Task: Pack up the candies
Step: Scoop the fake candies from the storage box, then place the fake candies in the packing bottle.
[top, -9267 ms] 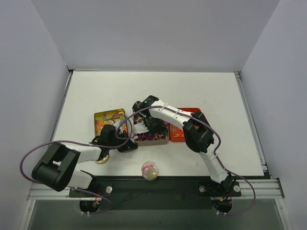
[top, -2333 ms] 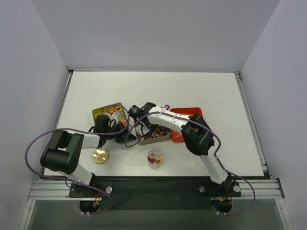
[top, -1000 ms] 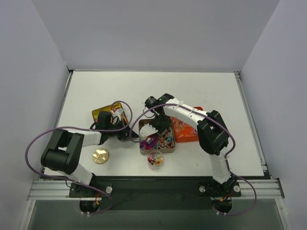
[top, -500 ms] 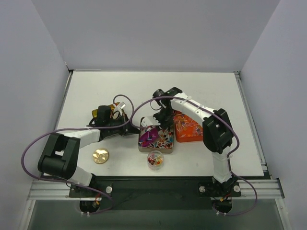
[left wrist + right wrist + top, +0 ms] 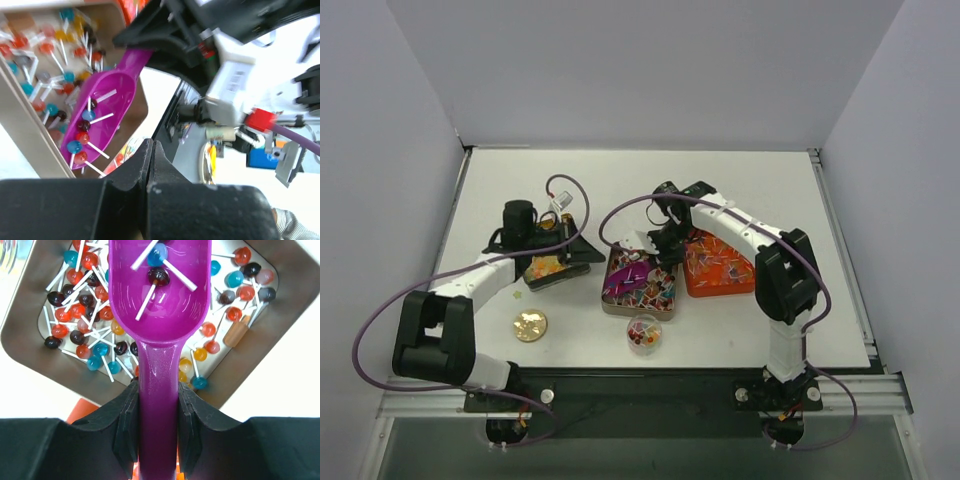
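Left arm is hanging back toward 9 o'clock, leaving the silver tin (image 5: 638, 315) under the right arm and scoop at mid-desk (image 5: 620, 190). Right gripper (image 5: 159, 405) is clamping the handle of the purple scoop (image 5: 165, 305), jaws closed on it, and is holding the bowl over the tin with a few candies (image 5: 61, 330) in it; they are reading as small ball sweets on white sticks. Left gripper (image 5: 150, 150) is sitting with jaws pressed together and nothing between them, hanging over the printed tin (image 5: 545, 268) at 9 o'clock of the silver one. Progress is looking early to me: the clear jar (image 5: 643, 333), just beside the tin at its 6 o'clock, is showing only a shallow layer, while most candies are lying in the tin and more in the orange tray (image 5: 692, 290) touching it at 3 o'clock. Gold lid (image 5: 529, 324) is lying off at 8 o'clock, well apart, so filling and capping are both pending. Top view is giving the jar, lid and layout, which the left wrist is missing; right wrist is showing the grip on the handle; left wrist is showing the scoop's load from the side, about half a dozen pieces.
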Available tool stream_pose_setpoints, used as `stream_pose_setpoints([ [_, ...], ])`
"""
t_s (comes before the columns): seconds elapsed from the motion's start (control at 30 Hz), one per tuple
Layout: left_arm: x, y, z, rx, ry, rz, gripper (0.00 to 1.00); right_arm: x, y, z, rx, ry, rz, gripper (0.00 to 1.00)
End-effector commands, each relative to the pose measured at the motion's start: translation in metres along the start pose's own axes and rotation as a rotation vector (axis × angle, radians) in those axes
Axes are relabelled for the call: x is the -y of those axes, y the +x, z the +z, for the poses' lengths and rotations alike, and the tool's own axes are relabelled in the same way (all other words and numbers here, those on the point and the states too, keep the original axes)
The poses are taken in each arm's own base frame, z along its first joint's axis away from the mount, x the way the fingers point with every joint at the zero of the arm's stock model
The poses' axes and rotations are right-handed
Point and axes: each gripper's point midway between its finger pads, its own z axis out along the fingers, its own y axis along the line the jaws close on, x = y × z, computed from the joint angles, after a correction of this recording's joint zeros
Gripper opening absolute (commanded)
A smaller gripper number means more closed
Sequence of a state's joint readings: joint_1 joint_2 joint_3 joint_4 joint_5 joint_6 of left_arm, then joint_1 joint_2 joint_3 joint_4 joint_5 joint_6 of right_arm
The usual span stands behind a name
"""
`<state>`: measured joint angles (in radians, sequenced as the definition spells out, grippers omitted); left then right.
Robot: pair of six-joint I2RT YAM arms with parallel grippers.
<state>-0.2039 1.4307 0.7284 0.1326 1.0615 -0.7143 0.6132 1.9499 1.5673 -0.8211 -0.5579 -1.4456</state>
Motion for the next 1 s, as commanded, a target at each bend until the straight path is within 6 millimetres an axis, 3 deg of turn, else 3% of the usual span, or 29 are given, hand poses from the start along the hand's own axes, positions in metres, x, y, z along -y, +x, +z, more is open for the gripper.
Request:
stream_pose_setpoints([
  [0.0,0.033,-0.048,-0.034,0.07,0.062,0.146,0.0,-0.001,-0.03,-0.031,0.182,0.072,0.088,0.0],
  [0.23,0.015,-0.084,-0.079,0.162,-0.005,0.123,0.0,-0.023,-0.015,-0.024,0.225,0.096,0.175,0.0],
  [0.5,0.01,-0.094,-0.086,0.183,-0.039,0.131,0.0,-0.032,-0.018,-0.035,0.281,0.139,0.229,0.0],
  [0.67,0.013,-0.098,-0.089,0.214,-0.056,0.137,0.0,-0.033,-0.027,-0.068,0.267,0.231,0.219,0.0],
  [0.73,0.013,-0.104,-0.092,0.259,-0.077,0.154,0.04,-0.041,-0.027,-0.073,0.246,0.233,0.205,0.0],
  [0.87,0.0,-0.101,-0.096,0.309,-0.174,0.139,0.31,-0.064,-0.024,-0.09,0.149,0.215,0.157,0.0],
  [0.97,-0.014,-0.095,-0.101,0.343,-0.276,0.11,0.39,-0.081,-0.023,-0.1,0.083,0.191,0.133,0.0],
])
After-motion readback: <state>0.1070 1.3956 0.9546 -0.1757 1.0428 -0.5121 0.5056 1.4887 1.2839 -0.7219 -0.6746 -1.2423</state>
